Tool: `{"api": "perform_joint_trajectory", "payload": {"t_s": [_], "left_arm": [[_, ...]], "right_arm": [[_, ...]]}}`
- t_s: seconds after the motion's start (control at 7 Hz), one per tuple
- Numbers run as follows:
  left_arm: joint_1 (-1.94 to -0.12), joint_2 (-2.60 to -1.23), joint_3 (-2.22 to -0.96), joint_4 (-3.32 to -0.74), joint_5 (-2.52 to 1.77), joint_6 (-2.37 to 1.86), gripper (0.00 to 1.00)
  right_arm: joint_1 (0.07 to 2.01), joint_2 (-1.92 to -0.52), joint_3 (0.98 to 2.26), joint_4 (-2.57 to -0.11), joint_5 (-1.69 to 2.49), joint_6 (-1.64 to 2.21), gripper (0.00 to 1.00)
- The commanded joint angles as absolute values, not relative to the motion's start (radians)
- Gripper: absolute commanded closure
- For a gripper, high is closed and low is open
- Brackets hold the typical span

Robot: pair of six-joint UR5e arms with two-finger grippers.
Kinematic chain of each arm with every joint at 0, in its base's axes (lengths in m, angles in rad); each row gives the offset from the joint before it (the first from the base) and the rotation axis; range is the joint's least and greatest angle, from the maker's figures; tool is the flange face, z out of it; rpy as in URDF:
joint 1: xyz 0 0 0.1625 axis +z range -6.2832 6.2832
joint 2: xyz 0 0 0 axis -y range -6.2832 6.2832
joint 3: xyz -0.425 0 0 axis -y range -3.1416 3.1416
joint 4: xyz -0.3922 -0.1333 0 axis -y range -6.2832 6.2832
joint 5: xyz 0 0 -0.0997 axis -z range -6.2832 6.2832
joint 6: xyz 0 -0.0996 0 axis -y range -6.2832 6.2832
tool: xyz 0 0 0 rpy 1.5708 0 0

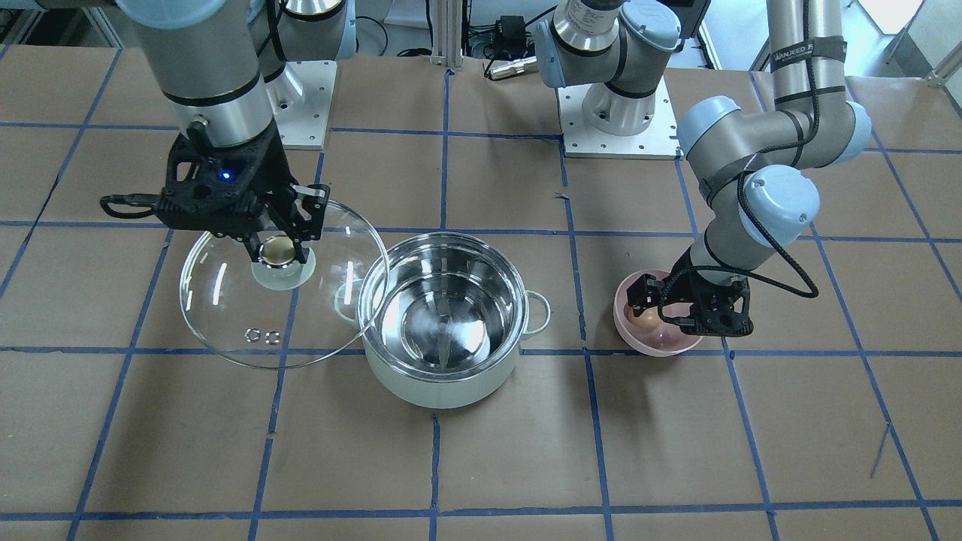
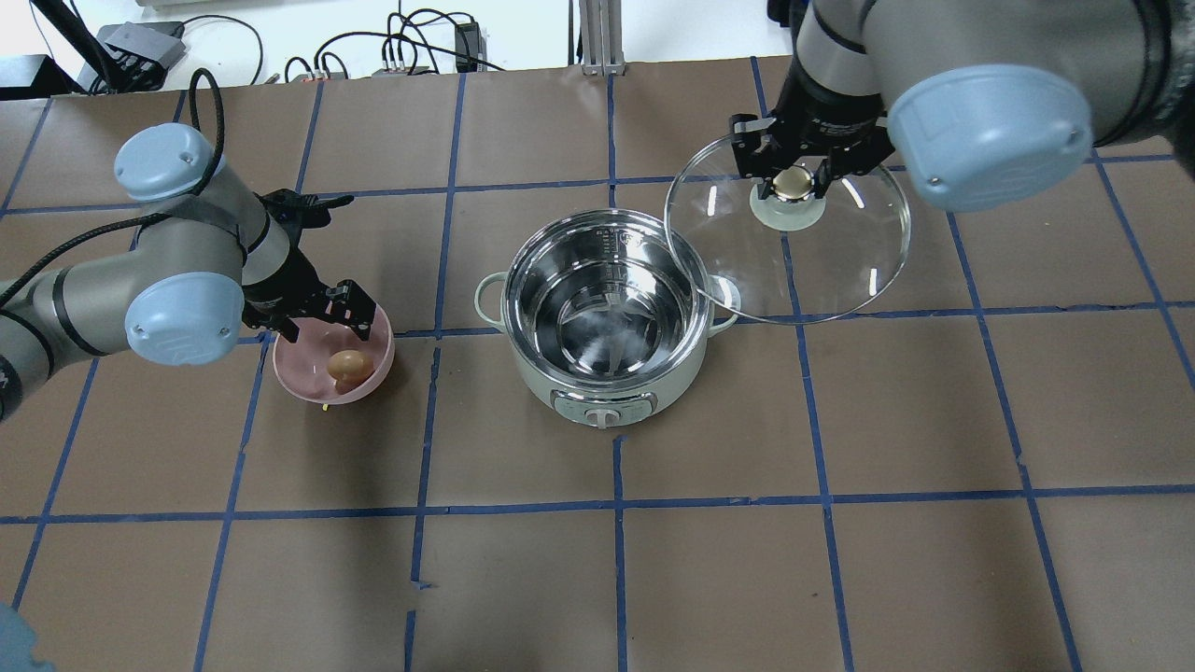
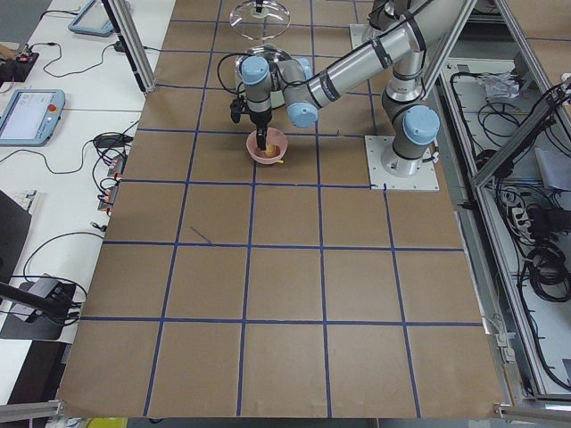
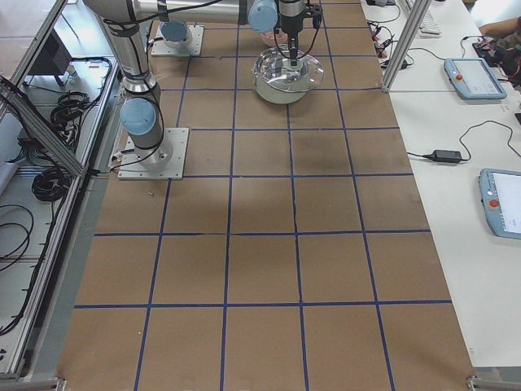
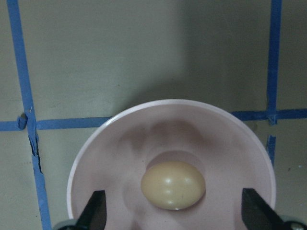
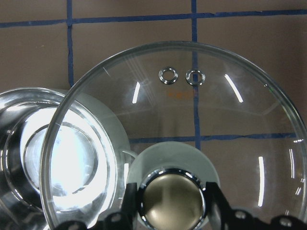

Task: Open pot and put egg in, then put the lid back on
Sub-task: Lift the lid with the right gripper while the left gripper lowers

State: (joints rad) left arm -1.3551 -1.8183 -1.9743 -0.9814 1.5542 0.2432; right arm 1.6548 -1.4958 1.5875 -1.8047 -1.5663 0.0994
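Observation:
The mint-green pot (image 2: 607, 397) stands open at the table's middle, its steel inside empty; it also shows in the front view (image 1: 443, 382). My right gripper (image 2: 792, 182) is shut on the gold-beige knob (image 6: 171, 199) of the glass lid (image 2: 840, 252) and holds it in the air beside the pot, its edge overlapping the pot's rim. The tan egg (image 2: 346, 364) lies in a pink bowl (image 2: 297, 373). My left gripper (image 2: 325, 322) is open over the bowl. In the left wrist view the egg (image 5: 172, 185) lies between the two fingers (image 5: 93, 213), untouched.
The table is covered in brown paper with a grid of blue tape lines (image 2: 616, 504). The arm base plates (image 1: 616, 120) are at the robot's side. The pot's control panel (image 2: 602, 409) faces the robot.

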Motion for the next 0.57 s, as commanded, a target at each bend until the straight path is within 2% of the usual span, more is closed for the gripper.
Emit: {"api": "perform_joint_trajectory", "payload": {"t_s": [0.0,0.43], "left_arm": [[-1.355,-1.841,-1.977,-0.974,1.555,0.241,0.01],[-1.353,-1.85,-1.982,-0.974,1.555,0.241,0.02]], "right_arm": [[1.522,-1.569,1.591,-1.727,-1.517,-0.052,0.61],[1.512,-1.582,1.632,-1.704,-1.479,-0.058,0.61]]}}
